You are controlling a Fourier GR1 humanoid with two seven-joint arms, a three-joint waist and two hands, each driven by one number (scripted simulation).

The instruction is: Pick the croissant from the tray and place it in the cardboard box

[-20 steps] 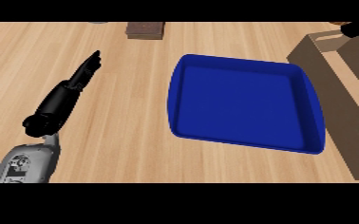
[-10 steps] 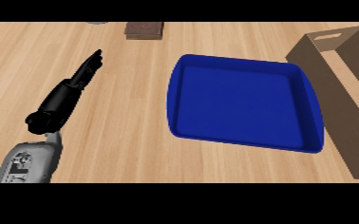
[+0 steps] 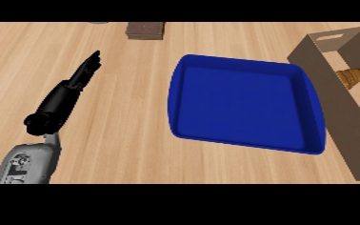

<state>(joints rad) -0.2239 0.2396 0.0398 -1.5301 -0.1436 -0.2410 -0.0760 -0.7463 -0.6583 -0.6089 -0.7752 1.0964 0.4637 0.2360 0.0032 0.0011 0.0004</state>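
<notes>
A kitchen, by the look of it: a light wood-plank counter (image 3: 141, 124) carries a blue tray (image 3: 243, 102), and a croissant (image 3: 348, 77) lies in a cardboard box (image 3: 320, 52) at the right. A brown block (image 3: 145, 30) sits at the far edge.

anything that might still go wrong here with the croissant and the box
1. The croissant shows only at the view's right edge inside the cardboard box, so whether it has settled or a hand holds it cannot be told.
2. The box stands right beside the empty blue tray; a nudge could shift either one.
3. The left hand rests open on the counter, clear of both, so it poses little risk.
</notes>
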